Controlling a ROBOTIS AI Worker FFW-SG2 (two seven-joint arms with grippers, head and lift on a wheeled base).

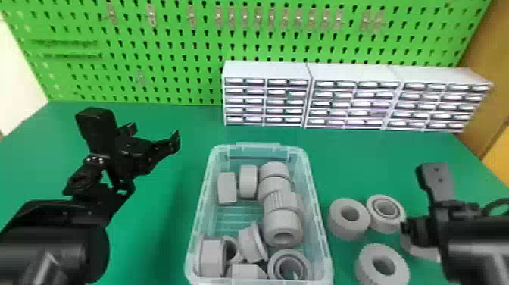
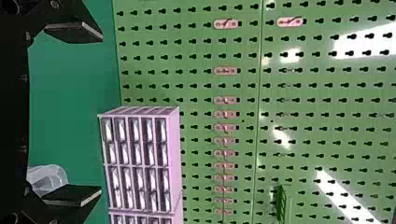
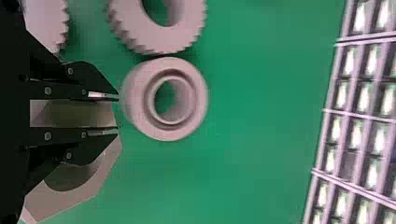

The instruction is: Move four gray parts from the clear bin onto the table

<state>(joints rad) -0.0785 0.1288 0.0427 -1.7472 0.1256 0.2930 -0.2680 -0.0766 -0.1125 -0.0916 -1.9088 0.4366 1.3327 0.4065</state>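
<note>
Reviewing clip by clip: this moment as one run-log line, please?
left gripper: open, empty; right gripper: at one part; beside clear bin: four gray parts; inside: more

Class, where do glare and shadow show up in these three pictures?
Left wrist view: white glare streaks on the green perforated pegboard; head view: bright glints across the white drawer cabinets; right wrist view: soft shadow beside the gray toothed ring.

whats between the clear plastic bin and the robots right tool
Three thick gray rings on the green table, in the head view: one near the bin, a grooved one beside it, and one nearer the robot.
</note>
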